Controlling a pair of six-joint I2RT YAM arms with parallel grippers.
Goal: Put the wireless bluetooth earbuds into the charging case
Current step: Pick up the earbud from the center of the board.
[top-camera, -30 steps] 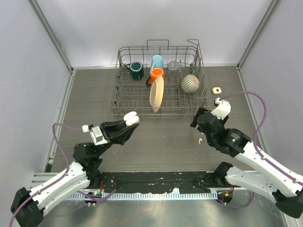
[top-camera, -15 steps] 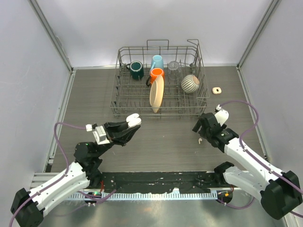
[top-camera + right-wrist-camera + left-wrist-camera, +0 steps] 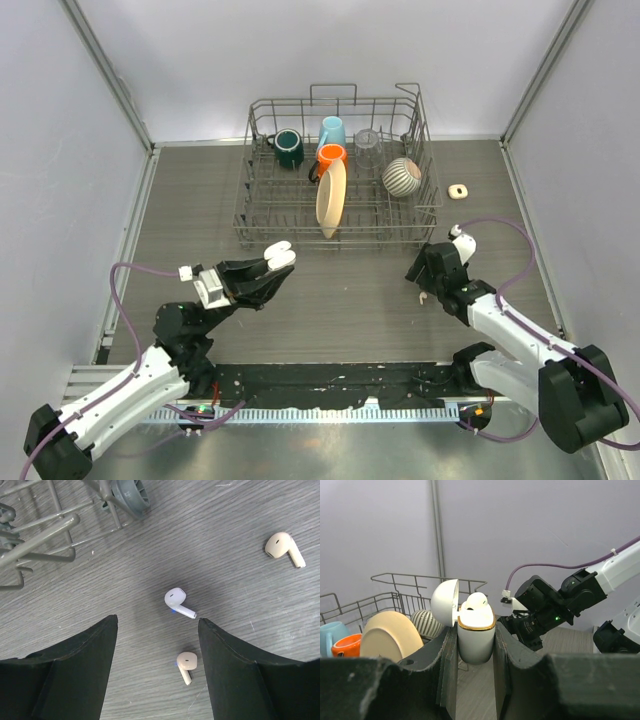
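Our left gripper (image 3: 475, 652) clamps the open charging case (image 3: 476, 630) (one earbud (image 3: 476, 600) seated inside); our right gripper (image 3: 157, 625) hangs parted above three loose earbuds (image 3: 176, 598).

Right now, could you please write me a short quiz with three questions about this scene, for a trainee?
1. True or false: the left gripper holds the charging case with its lid open.
2. How many earbuds lie on the table in the right wrist view? A two, B three, C five.
3. Fill in: the right gripper hovers above the white earbud with its jaws ____.
Key: 1 true; 2 B; 3 open.
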